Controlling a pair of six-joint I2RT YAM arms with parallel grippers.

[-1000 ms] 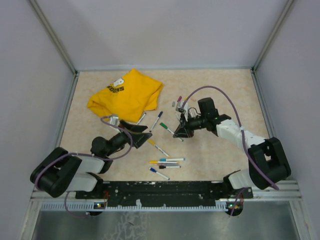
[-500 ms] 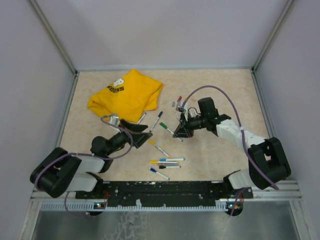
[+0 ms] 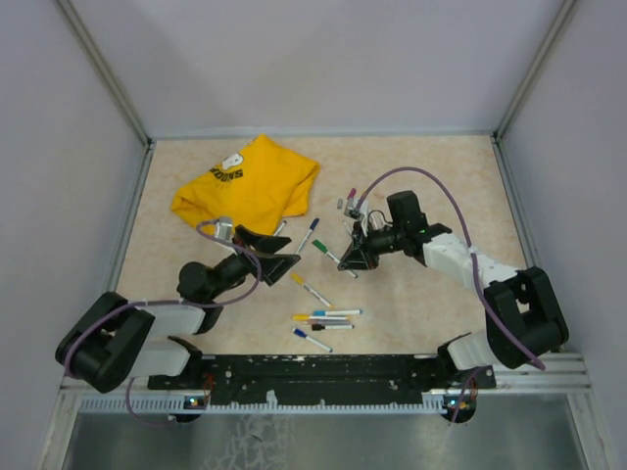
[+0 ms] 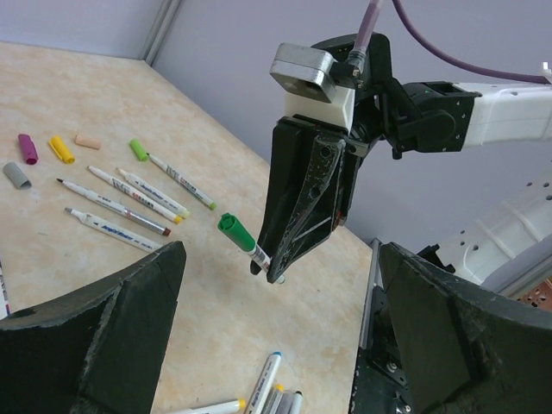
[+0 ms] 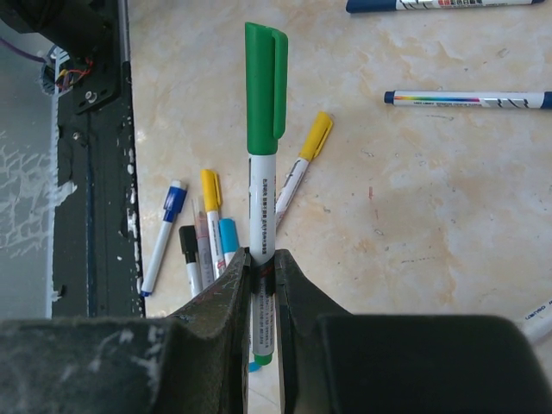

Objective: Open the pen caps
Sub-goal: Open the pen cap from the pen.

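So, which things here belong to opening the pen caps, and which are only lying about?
Job: green pen in the right pincer; the open left pincer; capped pens near the front edge; loose caps already off.
Lying about: yellow T-shirt.

The left arm (image 3: 147, 338) and right arm (image 3: 456, 257) share one build: bulky black joint housings linked by white shells, each trailed by a looping purple cable (image 3: 416, 170). The right gripper (image 4: 269, 272) has long tapered black fingers (image 4: 302, 198) with scuffed glossy faces, under a white block capped by a silver-grey plate (image 4: 302, 67). The left gripper (image 3: 286, 259) has broad dark pads (image 4: 95, 336) that look matte and grainy, perhaps rubber-coated.
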